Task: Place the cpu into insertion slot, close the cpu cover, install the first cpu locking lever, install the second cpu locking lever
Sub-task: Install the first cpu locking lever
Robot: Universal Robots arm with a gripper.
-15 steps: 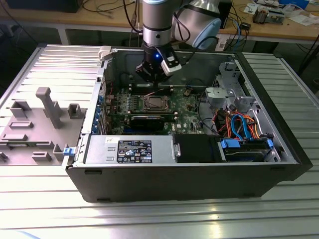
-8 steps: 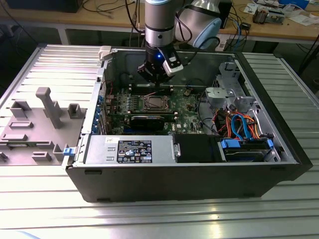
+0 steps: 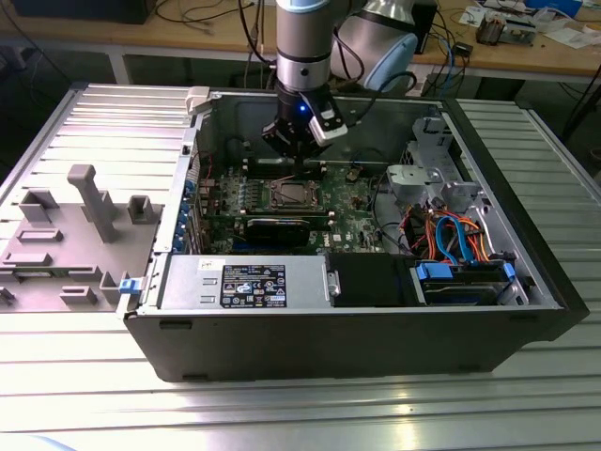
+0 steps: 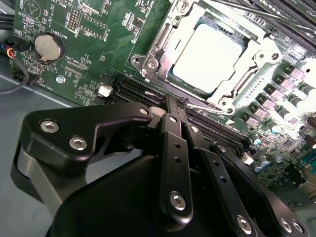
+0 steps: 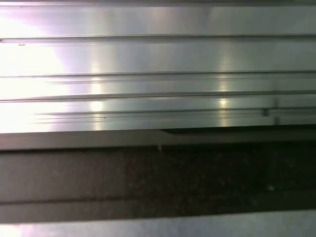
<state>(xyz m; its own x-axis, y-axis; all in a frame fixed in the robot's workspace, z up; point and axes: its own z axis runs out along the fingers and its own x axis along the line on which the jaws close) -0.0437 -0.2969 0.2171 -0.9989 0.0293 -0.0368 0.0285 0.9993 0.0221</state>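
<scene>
The hand point(image 4: 178, 106) was pinched shut beside the cpu cover point(image 4: 163, 37); its own fingers point(image 4: 174, 148) hid the tips.

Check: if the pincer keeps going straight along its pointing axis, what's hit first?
Likely the thin wire lever at the edge of the cpu cover; the pincer tips point right at it. Depth between them is unclear.

An electronics lab – an opened computer case point(image 3: 338, 319) lies on a ribbed metal table point(image 3: 282, 413); at twelve o'clock, a wooden workbench point(image 3: 526, 52) carries tangled cables.
</scene>
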